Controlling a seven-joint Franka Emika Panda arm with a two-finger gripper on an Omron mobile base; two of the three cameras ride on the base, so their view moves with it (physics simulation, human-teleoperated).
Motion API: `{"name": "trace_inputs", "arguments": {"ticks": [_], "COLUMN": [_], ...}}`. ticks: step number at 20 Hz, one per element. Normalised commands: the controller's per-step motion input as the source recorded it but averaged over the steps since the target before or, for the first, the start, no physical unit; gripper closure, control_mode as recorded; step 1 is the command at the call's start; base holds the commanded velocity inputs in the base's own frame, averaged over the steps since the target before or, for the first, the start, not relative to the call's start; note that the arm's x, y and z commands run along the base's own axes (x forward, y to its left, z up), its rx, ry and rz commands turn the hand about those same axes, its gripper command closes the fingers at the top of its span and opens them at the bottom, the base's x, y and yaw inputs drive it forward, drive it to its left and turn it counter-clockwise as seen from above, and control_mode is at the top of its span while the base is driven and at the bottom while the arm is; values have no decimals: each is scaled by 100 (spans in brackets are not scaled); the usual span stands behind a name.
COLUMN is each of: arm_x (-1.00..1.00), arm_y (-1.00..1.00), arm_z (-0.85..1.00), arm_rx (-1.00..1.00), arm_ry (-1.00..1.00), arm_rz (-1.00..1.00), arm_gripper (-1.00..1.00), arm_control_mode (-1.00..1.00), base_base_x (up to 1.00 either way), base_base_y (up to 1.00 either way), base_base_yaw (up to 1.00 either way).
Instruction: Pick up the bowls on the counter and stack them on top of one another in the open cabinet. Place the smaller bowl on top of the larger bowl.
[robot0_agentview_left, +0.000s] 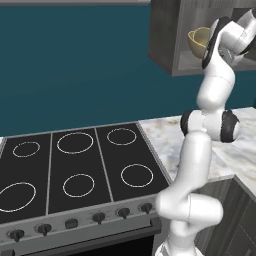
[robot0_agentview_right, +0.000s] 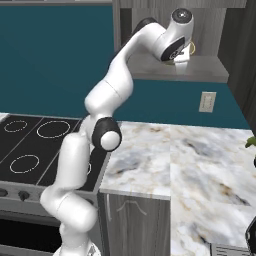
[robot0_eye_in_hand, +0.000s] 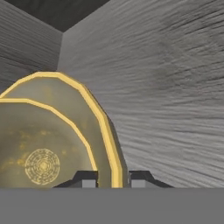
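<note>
Gripping the larger bowl (robot0_eye_in_hand: 94, 109) by its rim, my tool (robot0_eye_in_hand: 113, 179) has one finger inside the wall and one outside, pinching it. The smaller bowl (robot0_eye_in_hand: 39, 144) sits nested inside it, filling the lower left of the hand view. Both are in the open cabinet (robot0_agentview_left: 167, 45), upper right of the left base view, grey wood grain behind. Below, the marble tabletop (robot0_agentview_right: 165, 155) lies beside the black stovetop (robot0_agentview_left: 75, 165).

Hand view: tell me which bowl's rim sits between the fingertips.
The outer, wider bowl; its pale rim runs down between the hand's tips, while the smaller bowl nests inside it.
</note>
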Motion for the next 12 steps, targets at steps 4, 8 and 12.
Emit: {"name": "trace_inputs", "arguments": {"ticks": [4,8,12], "arm_x": [4,-29,-71], "arm_y": [-4,-20,-33], "arm_z": [18,27,27], "arm_rx": [0,1,2], "arm_ry": [5,1,0], "arm_rz": [-4,-5,-4], "arm_gripper": [-100,-100,-100], "arm_control_mode": [-100,-100,-100], "base_base_x": [0,0,0], "base_base_y": [0,0,0], "base_base_yaw": [0,0,0]}}
